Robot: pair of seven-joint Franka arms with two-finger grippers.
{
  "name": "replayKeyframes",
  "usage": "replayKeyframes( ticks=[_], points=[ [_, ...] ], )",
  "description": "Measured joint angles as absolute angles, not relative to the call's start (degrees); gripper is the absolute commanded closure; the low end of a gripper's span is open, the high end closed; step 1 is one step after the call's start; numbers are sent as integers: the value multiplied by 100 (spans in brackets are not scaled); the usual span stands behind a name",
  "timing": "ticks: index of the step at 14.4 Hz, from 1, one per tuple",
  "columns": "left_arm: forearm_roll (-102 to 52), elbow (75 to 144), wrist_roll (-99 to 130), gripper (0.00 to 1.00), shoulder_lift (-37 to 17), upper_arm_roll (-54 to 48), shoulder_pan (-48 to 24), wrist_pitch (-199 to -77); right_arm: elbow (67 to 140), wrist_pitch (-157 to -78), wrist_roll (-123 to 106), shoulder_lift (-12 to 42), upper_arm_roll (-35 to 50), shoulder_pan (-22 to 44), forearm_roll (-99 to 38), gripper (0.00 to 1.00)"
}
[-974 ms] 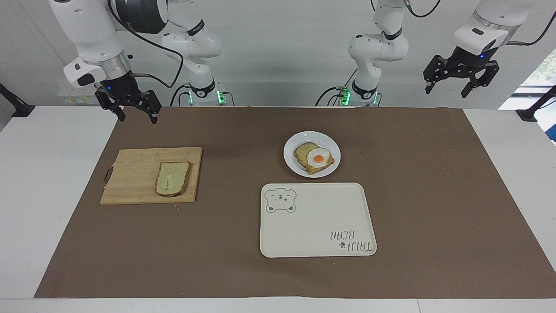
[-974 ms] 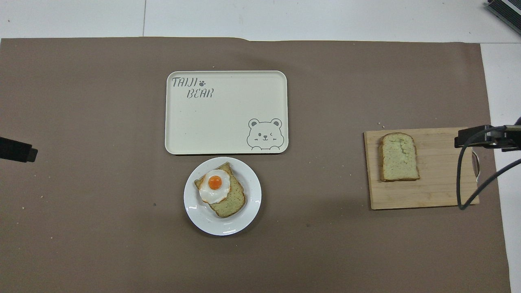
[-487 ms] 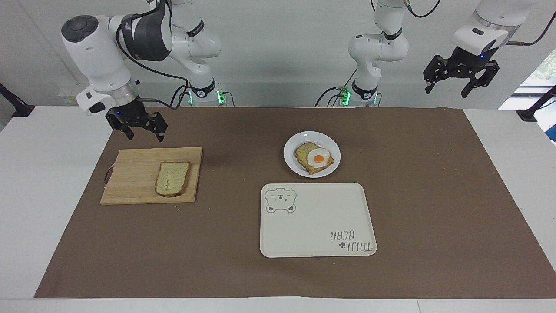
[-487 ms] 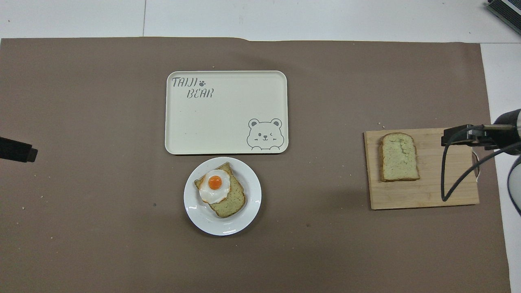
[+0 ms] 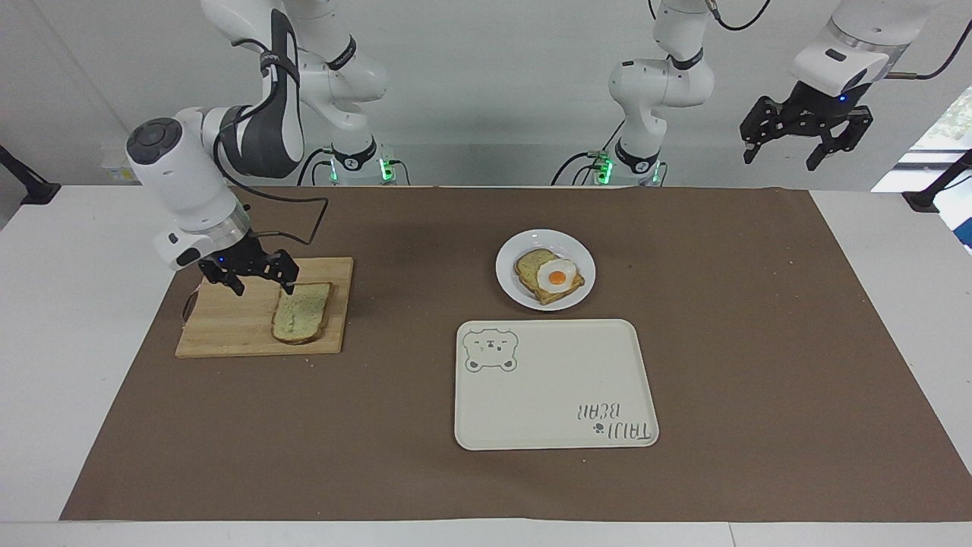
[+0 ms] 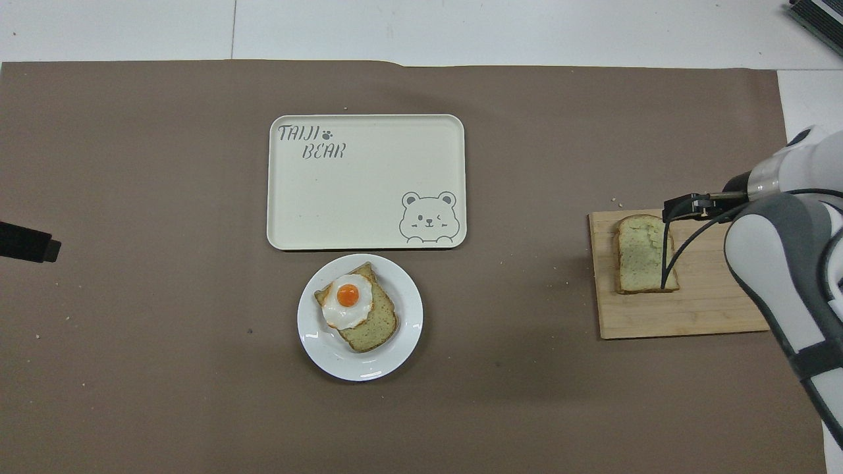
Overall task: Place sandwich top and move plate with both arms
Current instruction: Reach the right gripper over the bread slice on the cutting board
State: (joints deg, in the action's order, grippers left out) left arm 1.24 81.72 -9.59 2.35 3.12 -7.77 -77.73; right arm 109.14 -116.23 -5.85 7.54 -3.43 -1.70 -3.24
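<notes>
Right tool (image 5: pixel 262 287) dropped, open, over wooden board (image 5: pixel 235 323).

- Facing view: high, across the table, looking toward the robots.
- Overhead view: above the robots' end, looking steeply down.
- Shared: brown mat (image 5: pixel 721 342) (image 6: pixel 132 164).

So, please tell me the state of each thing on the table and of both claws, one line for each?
sandwich top: flat on the cutting board, not gripped.
cutting board: flat, at the right arm's end.
plate: on the table, untouched.
toast with fried egg: on the plate, uncovered.
bear tray: flat, nothing on it.
right claw: open, low over the cutting board beside the sandwich top.
left claw: open, raised, waiting.
</notes>
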Motion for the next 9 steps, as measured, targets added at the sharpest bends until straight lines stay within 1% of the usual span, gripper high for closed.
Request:
replayKeyframes(
  ticks=[1, 4, 9],
  points=[
    [124, 8172, -959, 0, 235, 312, -777, -7773, 10982, -11674, -737, 800, -343, -193, -326, 0],
    [124, 8172, -959, 0, 235, 312, -777, -7773, 11240, -12152, -1278, 1009, -349, -398, -440, 0],
    [124, 8172, -959, 0, 235, 312, -777, -7773, 11470, -12273, -1466, 1297, -348, -481, -685, 0]
  ],
)
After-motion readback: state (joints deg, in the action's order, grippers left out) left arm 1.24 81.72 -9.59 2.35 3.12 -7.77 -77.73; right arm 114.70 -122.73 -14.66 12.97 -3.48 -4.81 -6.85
